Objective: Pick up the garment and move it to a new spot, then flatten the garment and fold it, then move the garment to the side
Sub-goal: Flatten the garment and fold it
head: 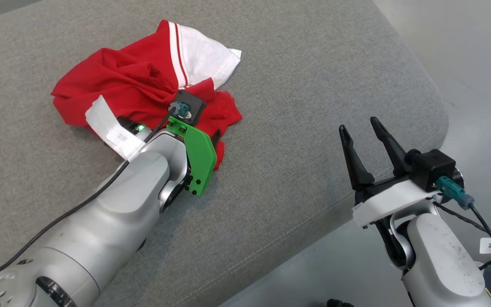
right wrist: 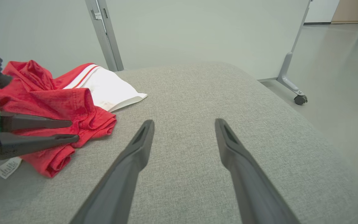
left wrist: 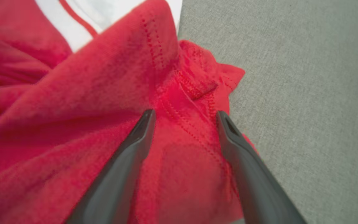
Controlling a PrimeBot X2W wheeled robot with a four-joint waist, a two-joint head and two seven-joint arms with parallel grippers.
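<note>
Left gripper (left wrist: 185,113): jaws wide apart and not clamped on anything. The two dark fingers straddle a stitched hem fold of the garment (head: 113,72), with the tips right at the cloth; can't tell if they press in. In the right wrist view the same fingers lie across the garment's near red edge, one finger above the other with a gap between them. In the head view the fingers are hidden under the wrist camera (head: 188,106) and the green bracket (head: 198,157). A strip of white tape (head: 109,128) hangs off that wrist. Right gripper (head: 358,123): also spread open with nothing between the fingers. It sits over the cushion's near right edge, fingers pointing up the head view, well apart from the garment. The garment is red with a white sleeve (head: 205,57) that has red stripes at the seam. It is crumpled in a heap on the far left part of the grey cushion (head: 292,85), sleeve on the far right side of the heap. A white printed label (right wrist: 6,166) lies on the cushion at the heap's near edge; can't tell what it's attached to. A pale floor (head: 475,64) lies beyond the cushion's right edge. Behind the cushion stands a pale panel on a caster foot (right wrist: 299,99).
</note>
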